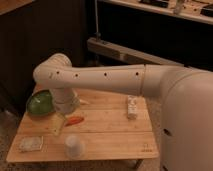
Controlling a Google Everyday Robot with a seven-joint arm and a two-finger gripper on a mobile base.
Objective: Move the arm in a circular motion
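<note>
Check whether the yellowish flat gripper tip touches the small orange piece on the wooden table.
Cannot tell. Camera view: the yellowish gripper appears beside the small orange piece; neither gap nor contact shows.

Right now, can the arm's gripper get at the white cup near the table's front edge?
Probably yes. The gripper shows against the table, and the white cup stands just in front of it with nothing between them.
</note>
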